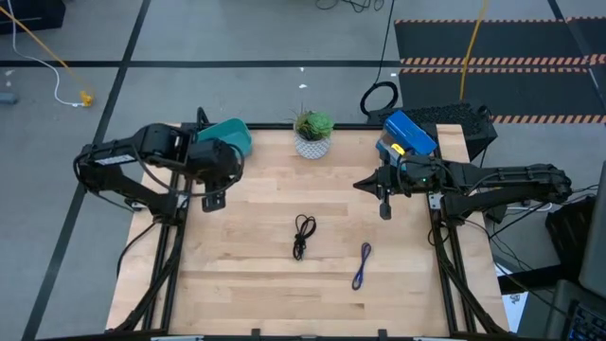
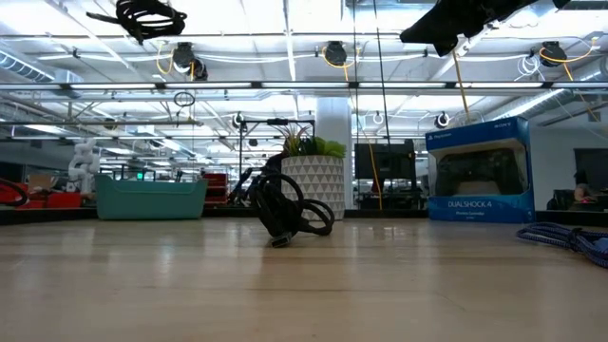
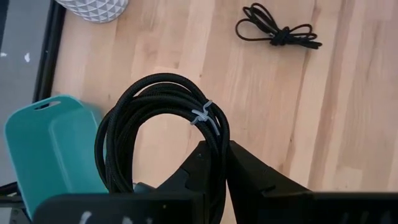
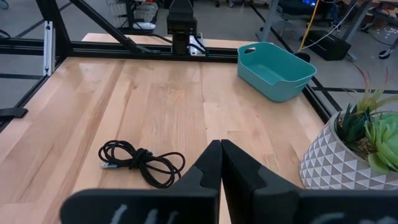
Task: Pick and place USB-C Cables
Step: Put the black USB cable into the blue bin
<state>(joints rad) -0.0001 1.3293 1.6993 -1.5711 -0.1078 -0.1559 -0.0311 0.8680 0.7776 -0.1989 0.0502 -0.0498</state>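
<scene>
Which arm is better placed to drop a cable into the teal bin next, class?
Left. The left gripper is shut on the coiled black cable, right beside the teal bin. The right gripper is shut, empty, and across the table.

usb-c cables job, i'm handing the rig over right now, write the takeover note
Left claw: shut on the coiled black cable, raised beside the teal bin.
Right claw: shut, empty, above the table's right side.
On the table: the looped black cable at centre and the purple-blue cable to its right.
Done: one cable picked.
Left: place it, probably in the bin, then the other two.
</scene>
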